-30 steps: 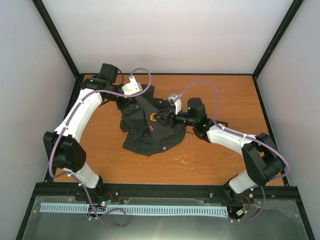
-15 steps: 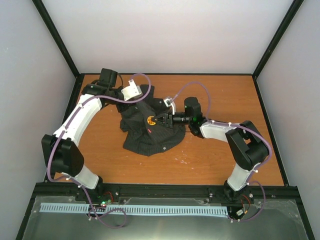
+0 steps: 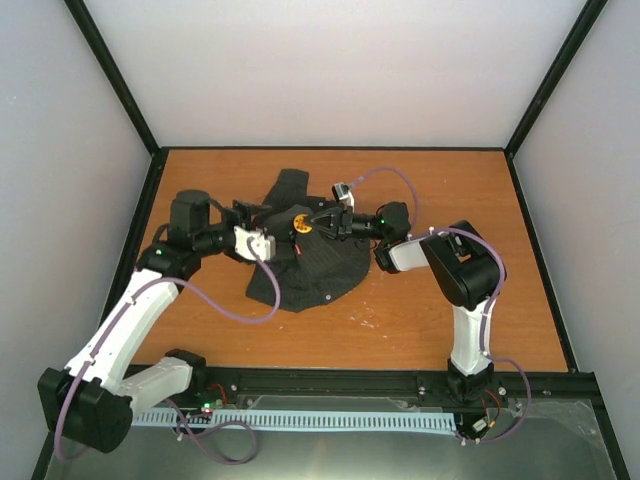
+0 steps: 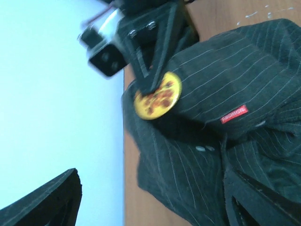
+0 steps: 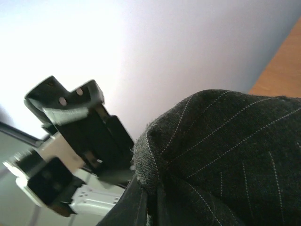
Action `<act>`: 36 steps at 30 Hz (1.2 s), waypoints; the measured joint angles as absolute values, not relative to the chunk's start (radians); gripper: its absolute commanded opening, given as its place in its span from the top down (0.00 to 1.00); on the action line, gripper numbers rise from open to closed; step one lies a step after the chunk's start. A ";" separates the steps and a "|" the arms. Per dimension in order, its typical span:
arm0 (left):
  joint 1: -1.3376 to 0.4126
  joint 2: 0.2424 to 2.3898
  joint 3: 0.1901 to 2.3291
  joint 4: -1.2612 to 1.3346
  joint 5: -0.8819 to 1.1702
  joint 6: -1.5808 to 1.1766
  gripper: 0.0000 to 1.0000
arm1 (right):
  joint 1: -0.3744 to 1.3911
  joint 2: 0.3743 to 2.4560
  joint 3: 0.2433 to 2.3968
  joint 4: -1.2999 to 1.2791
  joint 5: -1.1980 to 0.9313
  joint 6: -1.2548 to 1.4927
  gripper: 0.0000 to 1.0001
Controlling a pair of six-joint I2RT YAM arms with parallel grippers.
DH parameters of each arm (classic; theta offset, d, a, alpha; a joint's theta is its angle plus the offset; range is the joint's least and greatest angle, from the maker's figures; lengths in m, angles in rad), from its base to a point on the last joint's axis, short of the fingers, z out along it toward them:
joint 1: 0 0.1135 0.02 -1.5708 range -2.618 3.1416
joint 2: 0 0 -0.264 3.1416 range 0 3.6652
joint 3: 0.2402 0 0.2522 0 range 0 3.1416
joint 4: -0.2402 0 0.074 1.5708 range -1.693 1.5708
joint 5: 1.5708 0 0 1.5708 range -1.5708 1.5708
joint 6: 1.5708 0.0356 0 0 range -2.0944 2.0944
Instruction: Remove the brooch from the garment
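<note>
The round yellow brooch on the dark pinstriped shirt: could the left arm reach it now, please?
Probably, though crowded: the round yellow brooch lies before the open left gripper, but the right gripper pinches it.

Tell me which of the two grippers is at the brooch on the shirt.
The right gripper: its black fingers meet on the yellow brooch. The left gripper hangs open, apart from it, over the shirt.

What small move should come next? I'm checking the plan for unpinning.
Probably move the left fingers forward to pinch the shirt beside the brooch. They are open and off the cloth, while the right fingers look shut at the brooch's edge; pulling would likely drag loose fabric.
</note>
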State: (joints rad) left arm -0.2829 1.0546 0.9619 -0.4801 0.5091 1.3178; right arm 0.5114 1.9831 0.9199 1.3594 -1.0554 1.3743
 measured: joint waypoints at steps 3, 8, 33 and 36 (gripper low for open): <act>-0.315 1.012 0.868 -0.371 0.547 1.433 0.25 | 0.519 1.995 0.939 1.461 -1.074 1.511 0.97; -0.334 1.012 0.752 -0.158 0.582 1.555 0.42 | 0.539 1.992 0.967 1.493 -1.095 1.620 0.97; -0.337 1.010 0.589 0.276 0.668 1.783 0.82 | 0.572 1.964 1.008 1.354 -1.080 1.576 0.97; -0.337 1.010 0.585 0.276 0.669 1.791 0.89 | 0.573 1.952 1.008 1.327 -1.079 1.558 0.97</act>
